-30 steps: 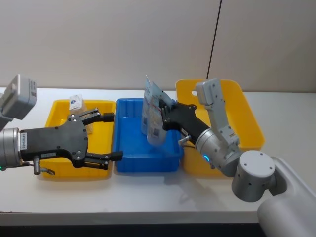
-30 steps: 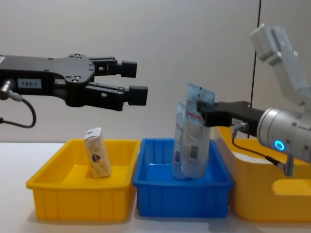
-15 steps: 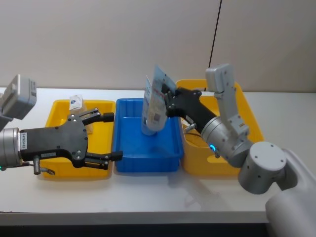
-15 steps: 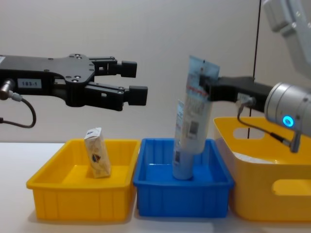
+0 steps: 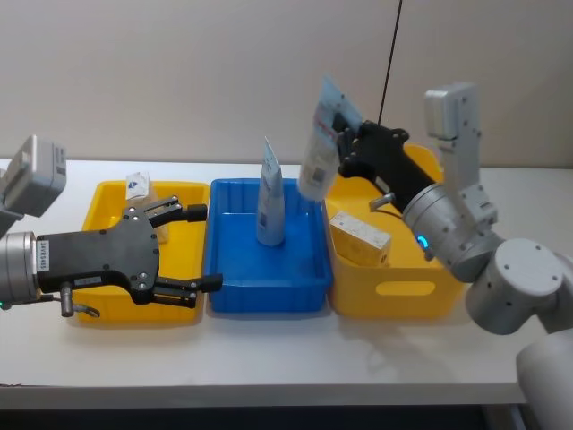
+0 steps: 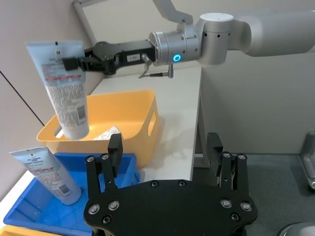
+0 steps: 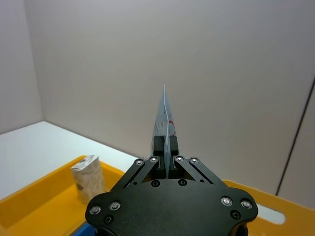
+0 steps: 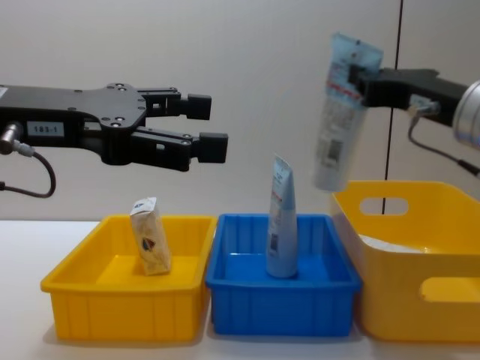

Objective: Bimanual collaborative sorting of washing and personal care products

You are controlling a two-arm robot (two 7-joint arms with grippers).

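Above the gap between the blue bin (image 8: 281, 296) and the right yellow bin (image 8: 420, 262), the right gripper (image 8: 360, 81) had a squeeze tube (image 8: 341, 112) pinched by its top, mid-carry.

Next move is probably lowering it into a bin, tbh. Second tube (image 8: 281, 219) stood in the blue bin, marbled pack (image 5: 359, 236) lay in the right bin, beige pack (image 8: 149, 245) in the left yellow bin (image 8: 120, 300). Left gripper (image 8: 208, 126) hovered over that bin, fingers apart.

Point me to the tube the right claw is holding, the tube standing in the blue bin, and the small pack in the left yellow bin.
Held tube (image 8: 341, 120), chest view, printed mid-body.
Standing tube (image 8: 281, 225), chest view, lower body.
Small pack (image 8: 150, 236), chest view, front face.
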